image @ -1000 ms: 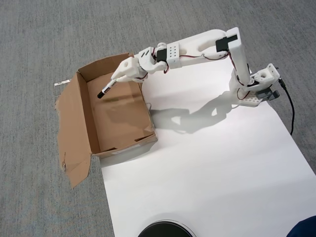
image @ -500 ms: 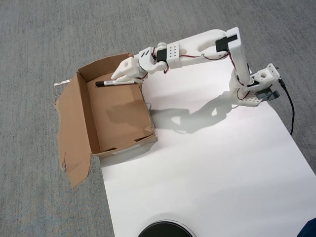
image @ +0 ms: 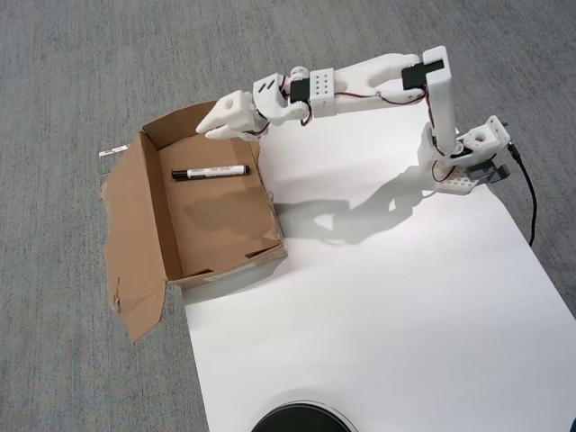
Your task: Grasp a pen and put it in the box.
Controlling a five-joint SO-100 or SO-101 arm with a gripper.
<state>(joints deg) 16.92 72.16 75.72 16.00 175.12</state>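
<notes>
Slim white-barrelled marker pen (image: 211, 172) with black cap lying flat on floor of shallow brown cardboard box (image: 153, 229), toward box's far end, crosswise. Nothing touching it.

White two-finger claw (image: 205, 130) hovering over box's far rim, empty; fingers look nearly together, but you cannot tell for sure from overhead view.

You are looking at placing step effectively finished: pen resting inside box.

Next move, by my judgement: you are lifting claw clear of box's far rim, then folding white arm (image: 360, 79) away from box toward its base, without snagging ragged flaps.
</notes>
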